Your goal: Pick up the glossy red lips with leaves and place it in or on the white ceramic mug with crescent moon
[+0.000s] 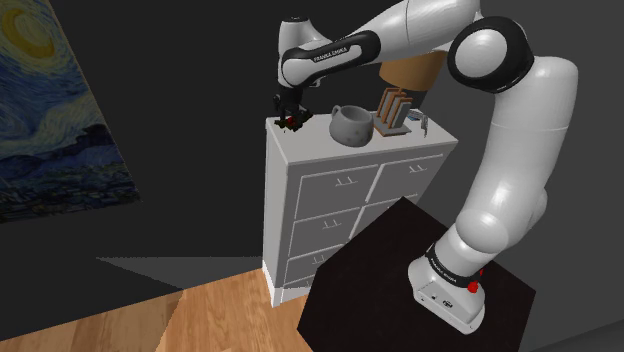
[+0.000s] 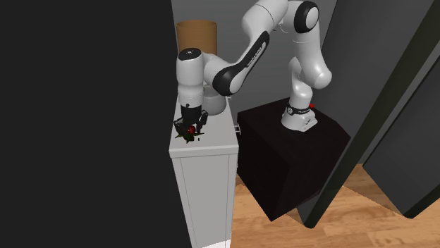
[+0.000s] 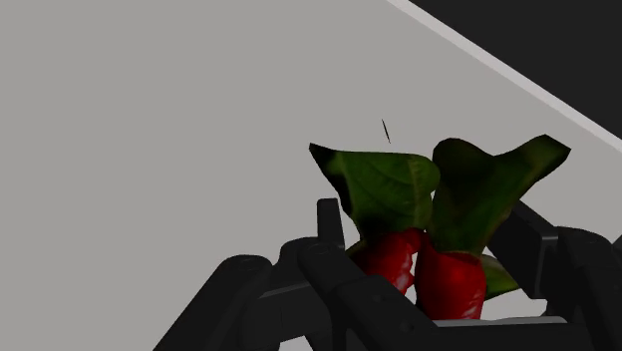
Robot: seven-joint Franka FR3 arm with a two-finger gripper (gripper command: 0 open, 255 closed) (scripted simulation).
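Note:
The red lips with green leaves [image 3: 419, 261] sit between my black fingers, not yet clasped. My gripper [image 1: 291, 118] hangs at the end of the white dresser top nearest the shoulder view's left, with the red lips [image 1: 293, 122] between its fingers, resting on the surface. The second exterior view has the gripper [image 2: 190, 131] and the red lips [image 2: 191, 131] at the near end of the dresser top. The grey-white mug [image 1: 350, 124] stands on the dresser, a short way toward the shoulder view's right of the gripper.
A brown rack-like object [image 1: 393, 110] stands beside the mug, and a tan cylinder [image 1: 411, 72] behind it. The white dresser [image 1: 340, 215] has drawers facing the black stand [image 1: 400, 280]. A painting [image 1: 50, 110] hangs on the dark wall. Wood floor lies below.

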